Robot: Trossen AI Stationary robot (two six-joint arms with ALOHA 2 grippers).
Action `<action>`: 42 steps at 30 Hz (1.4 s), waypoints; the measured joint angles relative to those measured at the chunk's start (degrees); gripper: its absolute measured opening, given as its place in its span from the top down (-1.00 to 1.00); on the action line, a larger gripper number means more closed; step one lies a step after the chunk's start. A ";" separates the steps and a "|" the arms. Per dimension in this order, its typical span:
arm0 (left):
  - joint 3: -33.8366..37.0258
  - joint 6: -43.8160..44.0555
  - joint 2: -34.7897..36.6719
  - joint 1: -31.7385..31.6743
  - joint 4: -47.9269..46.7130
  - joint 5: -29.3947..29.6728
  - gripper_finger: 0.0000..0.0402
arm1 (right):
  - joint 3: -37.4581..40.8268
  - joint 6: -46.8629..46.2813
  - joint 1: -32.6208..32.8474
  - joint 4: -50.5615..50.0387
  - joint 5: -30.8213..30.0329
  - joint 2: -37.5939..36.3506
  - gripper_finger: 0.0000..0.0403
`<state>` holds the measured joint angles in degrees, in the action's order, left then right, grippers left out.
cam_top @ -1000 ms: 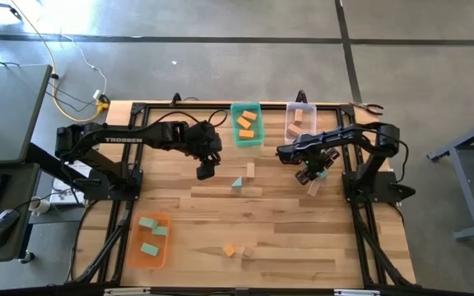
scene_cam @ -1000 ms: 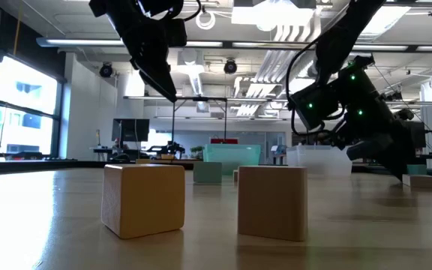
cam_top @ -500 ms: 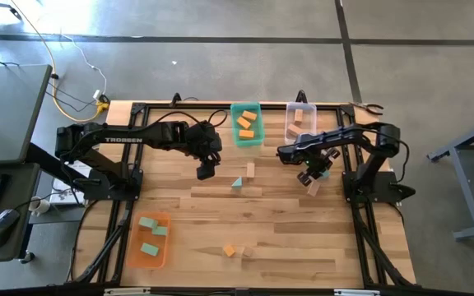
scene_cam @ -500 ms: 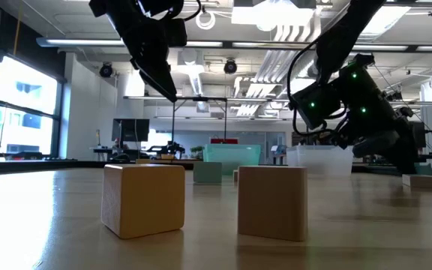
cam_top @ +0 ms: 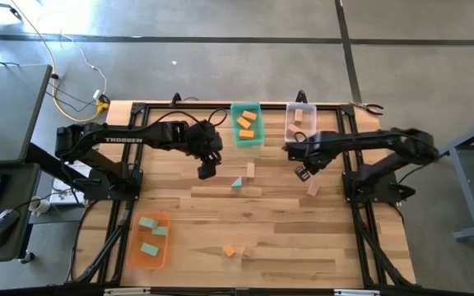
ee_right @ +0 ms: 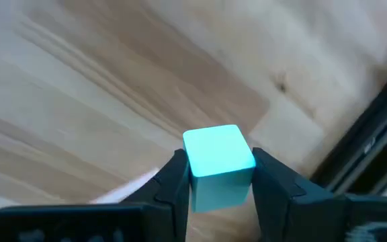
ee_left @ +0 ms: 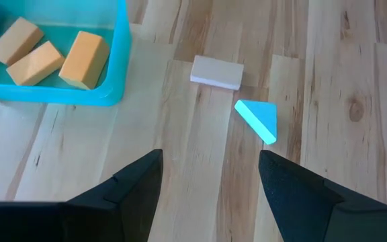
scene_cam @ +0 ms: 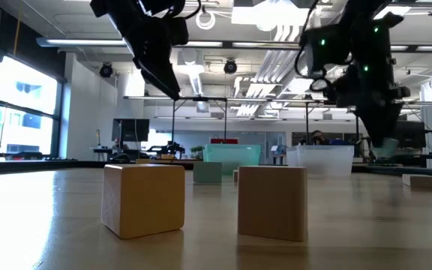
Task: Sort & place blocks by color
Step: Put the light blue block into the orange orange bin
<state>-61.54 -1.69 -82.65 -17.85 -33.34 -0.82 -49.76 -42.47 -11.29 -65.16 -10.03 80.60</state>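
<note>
- The right gripper (ee_right: pixel 217 191) is clamped on a teal cube (ee_right: pixel 218 167), one dark finger (ee_right: pixel 170 188) against each side of it; in the high view this gripper (cam_top: pixel 304 171) hangs above the table (cam_top: pixel 286 238), just in front of the clear bin (cam_top: pixel 300 119).
- A tan block (cam_top: pixel 313 188) lies on the wood near that gripper, toward the table's right rail.
- The left gripper (cam_top: pixel 206 170) hangs with its jaws spread and nothing between them; in its wrist view the two fingers (ee_left: pixel 136 191) frame bare wood.
- Ahead of it lie a teal wedge (ee_left: pixel 259 119) and a pale tan bar (ee_left: pixel 216 72), close together but apart; from above, the wedge (cam_top: pixel 237 182) and bar (cam_top: pixel 250 169) sit near the table's middle.
- The teal bin (ee_left: pixel 116 60) holds three orange blocks (ee_left: pixel 84 59); the high view shows it (cam_top: pixel 246 108) at the far edge beside the clear bin, which has tan pieces inside.
- The orange bin (cam_top: pixel 151 240) at the near left holds three teal blocks (cam_top: pixel 149 248).
- An orange cube (cam_top: pixel 230 250) and a tan block (cam_top: pixel 245 252) rest side by side near the front edge; the low view shows them large, as cube (scene_cam: pixel 143 199) and block (scene_cam: pixel 272 202).
</note>
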 joint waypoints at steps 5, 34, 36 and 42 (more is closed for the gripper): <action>0.00 0.02 0.00 -0.01 1.19 0.00 -0.16 | 0.00 1.10 1.97 7.69 -1.89 -7.32 0.51; 0.00 0.04 -0.02 -1.02 1.53 3.17 -0.16 | 0.00 25.98 13.75 46.82 -0.48 -13.97 0.51; 0.00 0.04 -0.02 -1.39 2.10 3.17 -0.16 | 0.00 27.15 13.75 49.21 0.17 -14.32 0.51; -0.04 -4.76 -0.02 -1.46 7.28 1.43 -0.16 | 0.00 31.36 13.71 56.27 3.27 -14.73 0.51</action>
<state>-61.58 -6.45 -82.67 -19.31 -26.06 0.61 -49.76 -11.11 2.42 -8.89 -6.76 65.87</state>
